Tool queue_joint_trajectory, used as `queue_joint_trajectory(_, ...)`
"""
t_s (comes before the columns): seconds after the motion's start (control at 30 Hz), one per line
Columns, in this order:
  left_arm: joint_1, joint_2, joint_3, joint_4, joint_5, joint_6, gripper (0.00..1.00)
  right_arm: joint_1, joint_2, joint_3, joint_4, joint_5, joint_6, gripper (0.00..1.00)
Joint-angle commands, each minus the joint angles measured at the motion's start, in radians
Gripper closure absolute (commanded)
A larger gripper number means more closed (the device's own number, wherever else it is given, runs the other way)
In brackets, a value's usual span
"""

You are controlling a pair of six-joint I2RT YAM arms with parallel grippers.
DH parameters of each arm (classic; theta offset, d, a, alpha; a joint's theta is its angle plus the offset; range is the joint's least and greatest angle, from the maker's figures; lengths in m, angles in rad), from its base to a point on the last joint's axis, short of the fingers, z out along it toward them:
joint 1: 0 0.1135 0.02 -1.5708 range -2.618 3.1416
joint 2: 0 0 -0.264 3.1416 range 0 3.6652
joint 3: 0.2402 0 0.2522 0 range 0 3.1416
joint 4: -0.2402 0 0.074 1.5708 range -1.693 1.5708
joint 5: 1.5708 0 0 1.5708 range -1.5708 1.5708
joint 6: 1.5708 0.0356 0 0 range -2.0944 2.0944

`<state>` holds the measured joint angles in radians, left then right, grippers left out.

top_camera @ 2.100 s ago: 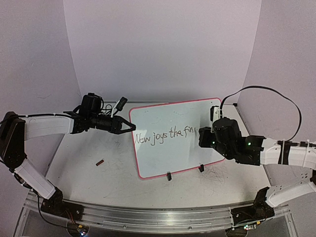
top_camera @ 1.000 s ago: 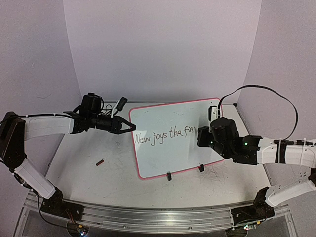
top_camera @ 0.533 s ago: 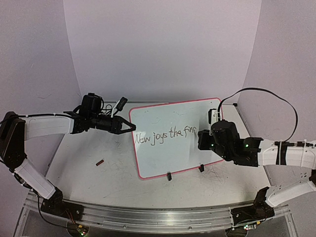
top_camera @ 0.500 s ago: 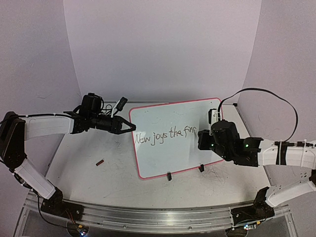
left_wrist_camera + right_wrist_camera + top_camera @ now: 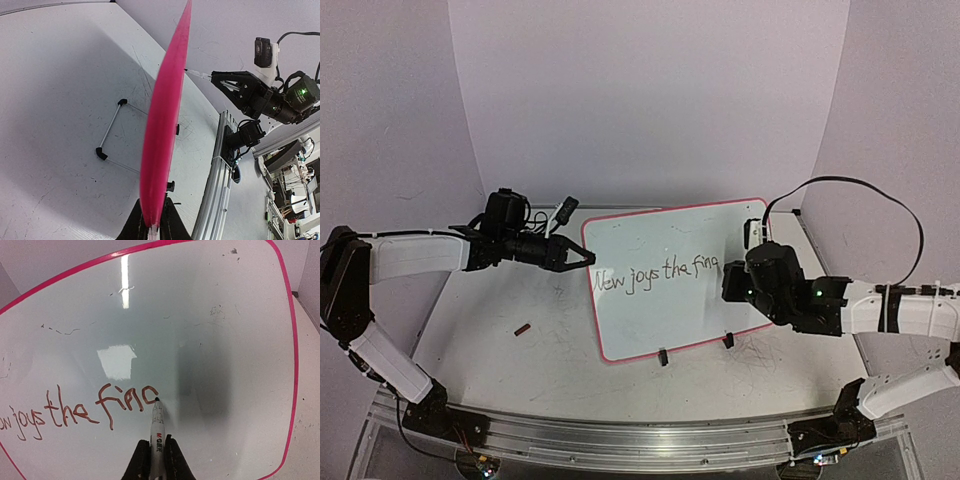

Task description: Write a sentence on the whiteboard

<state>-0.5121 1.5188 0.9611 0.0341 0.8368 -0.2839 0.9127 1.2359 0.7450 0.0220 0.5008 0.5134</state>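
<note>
Top external view: we find the large white rectangular whiteboard (image 5: 665,235), with rounded corners and a thin pink rim, standing on its long lower edge at mid-table on the scuffed white tabletop (image 5: 490,350). It leans back, and its written face is turned toward the arm bases. Its long axis runs left to right, with the right end farther back. Two small black clips (image 5: 662,356) sit on the lower rim. The thin dark handwritten sentence (image 5: 655,276) follows that long axis, starting near the left rim and climbing slightly rightward. We read "New joys the fin" plus one further letter. The left gripper (image 5: 588,258) meets the board's left rim. The right arm's black wrist (image 5: 770,285) covers the board just right of the last letter. A small dark-red oblong piece (image 5: 523,328) lies on the table, well apart from the board to its left.

Left wrist view: we see the board edge-on, its pink rim running up and away from between the fingers, which are closed on it. A thin wire stand with black ends (image 5: 111,130) lies on the table on the board's back side; we cannot tell whether it touches the board.

Right wrist view: the right gripper (image 5: 156,442) is clamped on a slim white marker pen with a black tip (image 5: 157,422). The pen's long axis points straight out from the fingers, and its tip touches the board at the last letter.
</note>
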Motion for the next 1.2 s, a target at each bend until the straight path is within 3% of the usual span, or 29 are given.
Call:
queue_joint_trajectory(0.0, -0.026, 0.002, 0.032, -0.028, -0.001, 0.014, 0.91, -0.011, 0.04, 0.062, -0.007, 0.058, -0.034, 1.0)
queue_joint_trajectory(0.6, -0.026, -0.005, 0.031, -0.028, -0.005, 0.015, 0.91, -0.048, 0.091, 0.143, 0.058, 0.07, -0.11, 1.0)
queue_joint_trajectory(1.17, -0.028, 0.0, 0.033, -0.028, -0.004, 0.015, 0.92, -0.047, -0.001, -0.012, 0.01, -0.06, -0.013, 1.0)
